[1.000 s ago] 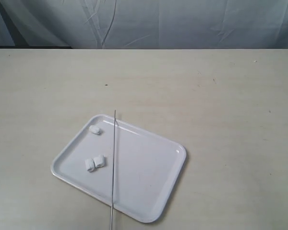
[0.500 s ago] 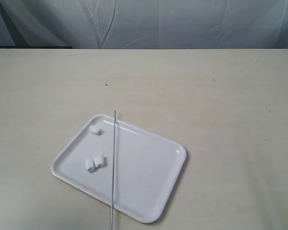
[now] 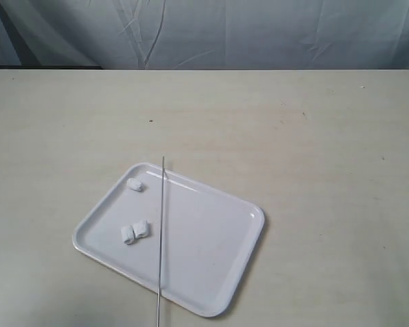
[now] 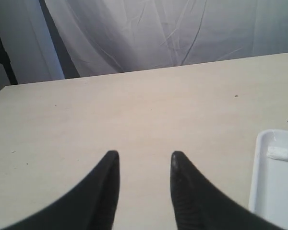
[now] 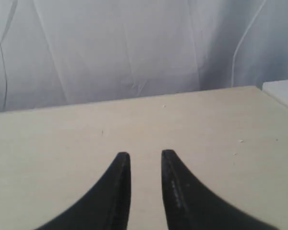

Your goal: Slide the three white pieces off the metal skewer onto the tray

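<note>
We judge the task all but finished. The flat glossy white rectangular tray holds all three small white marshmallow-like pieces: a lone piece sits near the tray's far-left corner, and a touching pair lies inside its left rim, closer to the camera. None of them is threaded on anything. The thin straight grey metal skewer is bare and lies across the tray just right of the pieces. Its far tip sits at the far rim, and its near end runs past the near rim and out of the exterior view.

Neither arm shows in the exterior view. The left gripper hangs released and empty over the pale beige tabletop, off the tray's left side. The right gripper is also released, with a narrower gap, holding nothing; the tray is absent from its view.

As far as we can tell, nothing is left to slide off.
</note>
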Tool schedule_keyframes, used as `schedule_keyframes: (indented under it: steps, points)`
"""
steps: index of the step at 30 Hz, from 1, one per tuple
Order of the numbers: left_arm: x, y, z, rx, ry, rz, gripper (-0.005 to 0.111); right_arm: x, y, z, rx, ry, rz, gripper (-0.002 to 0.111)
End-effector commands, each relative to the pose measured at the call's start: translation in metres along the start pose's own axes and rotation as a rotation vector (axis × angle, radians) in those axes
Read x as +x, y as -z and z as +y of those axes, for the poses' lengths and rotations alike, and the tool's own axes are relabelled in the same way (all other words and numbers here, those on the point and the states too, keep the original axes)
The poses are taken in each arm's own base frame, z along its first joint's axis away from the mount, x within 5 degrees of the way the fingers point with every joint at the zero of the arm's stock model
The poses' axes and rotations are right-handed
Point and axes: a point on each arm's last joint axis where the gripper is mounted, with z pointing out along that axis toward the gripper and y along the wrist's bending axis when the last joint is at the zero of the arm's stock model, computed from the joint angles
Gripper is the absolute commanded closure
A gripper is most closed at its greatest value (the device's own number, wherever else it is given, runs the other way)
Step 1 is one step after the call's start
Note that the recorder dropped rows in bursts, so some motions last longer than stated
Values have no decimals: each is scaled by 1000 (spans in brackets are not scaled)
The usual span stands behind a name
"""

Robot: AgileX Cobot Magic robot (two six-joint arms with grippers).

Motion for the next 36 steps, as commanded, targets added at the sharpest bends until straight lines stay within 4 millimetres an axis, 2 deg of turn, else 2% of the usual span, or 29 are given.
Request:
schedule_keyframes:
  steps: [1, 2, 4, 9, 17, 36]
  points:
    - [1, 0, -2, 16, 57, 3, 82, 8, 1, 11, -122, 144, 70, 85]
    - [1, 0, -2, 17, 75, 6, 89, 10, 1, 12, -138, 167, 97, 85]
    - [1, 0, -1, 15, 111, 6, 106, 12, 2, 14, -163, 94, 117, 85]
    - [2, 0, -1, 8, 229, 8, 107, 12, 2, 14, -162, 104, 122, 85]
    - [1, 0, 1, -9, 180, 3, 107, 16, 2, 9, -114, 222, 156, 85]
    - [2, 0, 3, -39, 164, 12, 107, 15, 1, 4, -56, 171, 153, 85]
